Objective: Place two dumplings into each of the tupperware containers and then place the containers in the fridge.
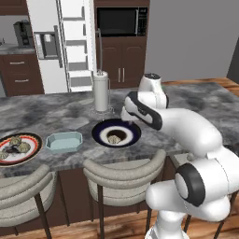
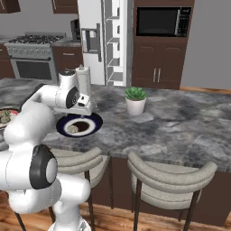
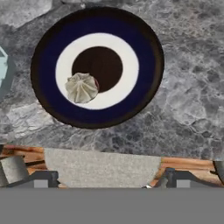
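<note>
The gripper (image 3: 111,181) is held spread wide and empty above the counter, its finger tips (image 3: 37,178) seen at the lower corners of the hand view with nothing between them. Directly beneath it a dark blue plate (image 3: 144,87) with a white ring is seen, and on that ring one pleated dumpling (image 3: 82,87) is lying, slightly off the plate's dark centre. In the left base view the same dumpling (image 1: 114,138) is found on the plate (image 1: 100,133), just below the hand.

Beside this plate, to its left, the small pale teal container (image 1: 64,141) is set on the marble counter (image 1: 196,107), apparently empty. Further left more dumplings (image 1: 16,144) are piled on a red-rimmed plate (image 1: 32,140). The fridge (image 1: 60,42) stands open behind the counter.

The dumpling is judged light, soft and easily squashed, perhaps a little slippery. It would best be taken across its plump body, low beneath the pleated crown, with gentle pressure so the skin is not torn
</note>
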You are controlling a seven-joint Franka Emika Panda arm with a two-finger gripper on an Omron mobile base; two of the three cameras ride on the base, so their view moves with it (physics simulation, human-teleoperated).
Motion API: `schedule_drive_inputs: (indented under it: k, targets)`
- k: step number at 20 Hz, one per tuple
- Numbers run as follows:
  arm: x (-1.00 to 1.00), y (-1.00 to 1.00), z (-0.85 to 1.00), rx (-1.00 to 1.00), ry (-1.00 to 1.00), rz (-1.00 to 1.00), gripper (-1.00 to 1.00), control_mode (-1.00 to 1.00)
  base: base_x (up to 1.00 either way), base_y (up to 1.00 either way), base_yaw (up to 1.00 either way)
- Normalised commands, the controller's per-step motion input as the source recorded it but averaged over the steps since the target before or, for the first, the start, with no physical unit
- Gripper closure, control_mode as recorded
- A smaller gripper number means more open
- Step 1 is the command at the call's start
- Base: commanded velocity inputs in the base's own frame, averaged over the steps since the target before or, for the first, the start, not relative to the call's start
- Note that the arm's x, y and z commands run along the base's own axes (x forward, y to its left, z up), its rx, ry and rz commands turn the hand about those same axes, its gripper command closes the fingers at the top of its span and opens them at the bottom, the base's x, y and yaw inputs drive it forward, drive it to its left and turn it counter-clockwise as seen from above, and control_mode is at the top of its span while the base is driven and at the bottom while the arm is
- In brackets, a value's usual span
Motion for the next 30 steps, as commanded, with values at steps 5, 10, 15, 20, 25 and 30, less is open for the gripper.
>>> schedule_drive_inputs:
  k: [5,10,15,20,25,30]
  targets:
    - [0.43,0.36,-0.50,0.00,0.04,0.01,-1.00,-1.00,0.00,0.00,0.00]
    - [0.30,0.37,-0.61,0.00,0.03,0.02,-1.00,-1.00,0.00,0.00,0.00]
    - [0.48,0.21,-0.60,0.00,0.03,0.03,-1.00,-1.00,0.00,0.00,0.00]
    - [0.46,0.20,-0.63,0.00,0.00,0.04,-1.00,-1.00,0.00,0.00,0.00]
    - [0.30,0.05,-0.28,0.00,0.00,0.02,-1.00,-1.00,0.00,0.00,0.00]
    - [0.24,0.06,-0.23,0.00,0.00,0.02,-1.00,-1.00,0.00,0.00,0.00]
